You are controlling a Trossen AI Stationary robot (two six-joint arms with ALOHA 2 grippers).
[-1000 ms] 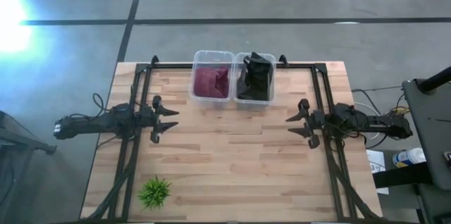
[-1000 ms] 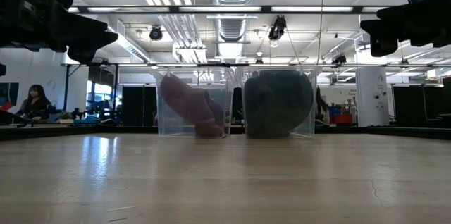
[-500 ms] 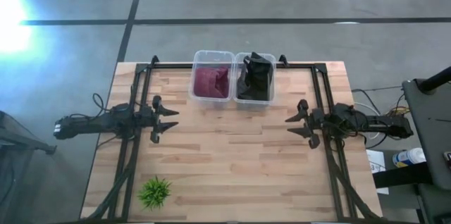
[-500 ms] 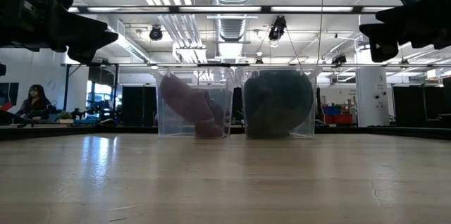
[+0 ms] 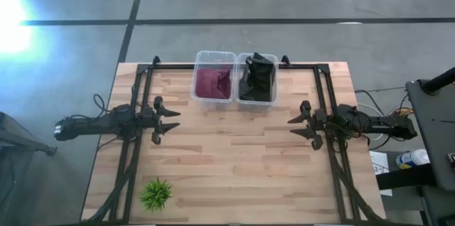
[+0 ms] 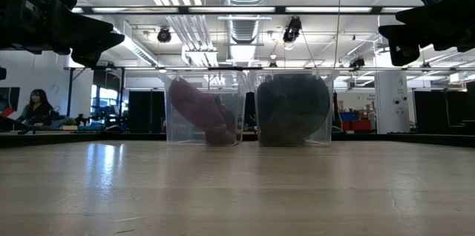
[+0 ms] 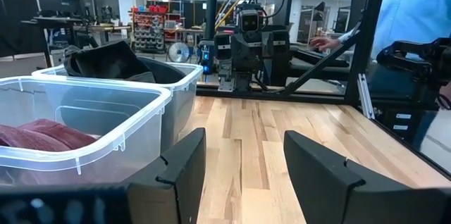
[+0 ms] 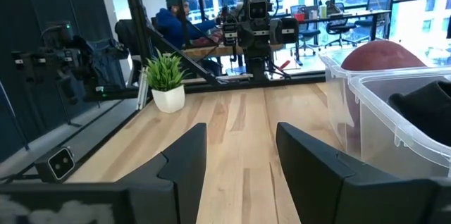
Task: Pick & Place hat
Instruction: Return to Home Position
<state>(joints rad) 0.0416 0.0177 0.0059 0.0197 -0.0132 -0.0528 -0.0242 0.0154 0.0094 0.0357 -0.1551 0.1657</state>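
A maroon hat (image 5: pixel 212 82) lies in the left clear bin (image 5: pixel 213 57) at the table's far edge; a black hat (image 5: pixel 257 78) fills the right clear bin (image 5: pixel 257 101), its top sticking above the rim. Both show in the low view, maroon hat (image 6: pixel 200 113) and black hat (image 6: pixel 293 110). My left gripper (image 5: pixel 173 122) hovers open over the table's left side, level, pointing right. My right gripper (image 5: pixel 293 126) hovers open over the right side, pointing left. In the wrist views my left gripper (image 7: pixel 243 160) and my right gripper (image 8: pixel 239 153) hold nothing.
A small potted green plant (image 5: pixel 156 193) stands near the table's near left corner. Black frame rails (image 5: pixel 135 91) run along the table's left, right and far edges. Bare wood (image 5: pixel 234 155) spreads between the two grippers. People sit in the room beyond.
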